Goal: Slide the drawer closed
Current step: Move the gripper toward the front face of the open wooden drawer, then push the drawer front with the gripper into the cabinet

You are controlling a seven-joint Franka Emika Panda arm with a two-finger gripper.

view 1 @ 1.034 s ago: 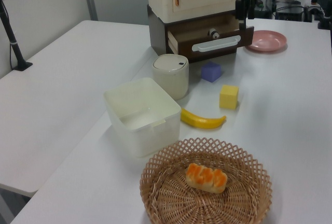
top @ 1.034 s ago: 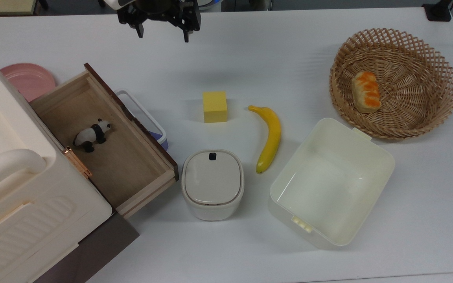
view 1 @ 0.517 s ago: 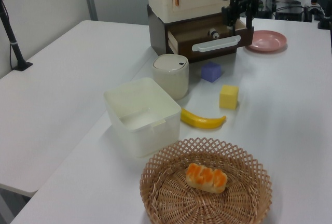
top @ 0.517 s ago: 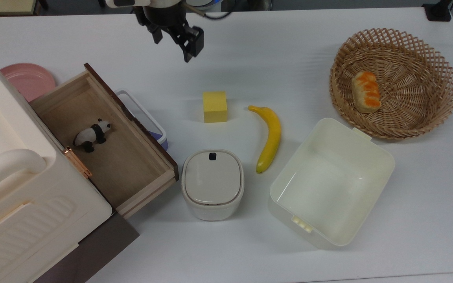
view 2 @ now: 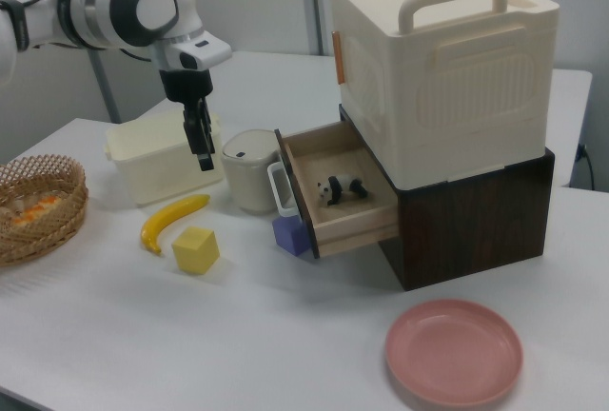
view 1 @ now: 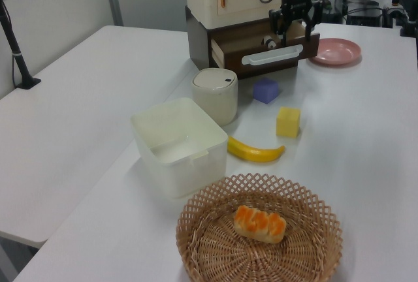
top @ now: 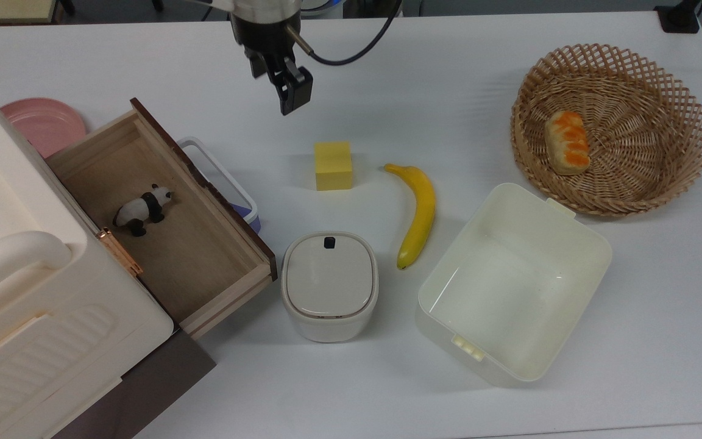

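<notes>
White table (top: 448, 79), well lit, with a cabinet (view 2: 442, 59) at 9 o'clock in the top view.

Drawer (top: 162, 219) stands pulled out of the cabinet's dark base, front panel angled toward 2 o'clock in the top view, loop handle (top: 220, 174) on the outer face. 1 panda figure (top: 142, 210) stands on the brown floor, near the back.

Gripper (top: 293, 97) hangs at 12 o'clock in the top view, above bare table, well apart from the drawer. Fingers are mostly open with nothing between them.

Handling, as judgement:
- Wood box, stiff, likely light; should run on its slides with a steady push.
- No grasp needed. Best contact is the flat dark front, near the middle and beside the handle, so the push stays square and the drawer does not rack.
- Handle is a thin loop; pressing it alone could slip off.
- Panda is loose and may tip if the drawer stops hard.

Edges and room:
- Purple block (view 2: 293, 234) sits just below the handle, touching or nearly so; I cannot tell which. It lies on the approach side, not in the drawer's path inward.
- Lidded box (top: 329, 285) stands just beside the drawer's near corner at 6 o'clock in the top view; tight there.
- Yellow cube (top: 333, 165) and banana (top: 419, 213) lie further out, toward 3 o'clock.
- Open table between gripper and front panel gives a free line in.
- Pink plate (top: 45, 124) sits beside the cabinet, out of the way.
</notes>
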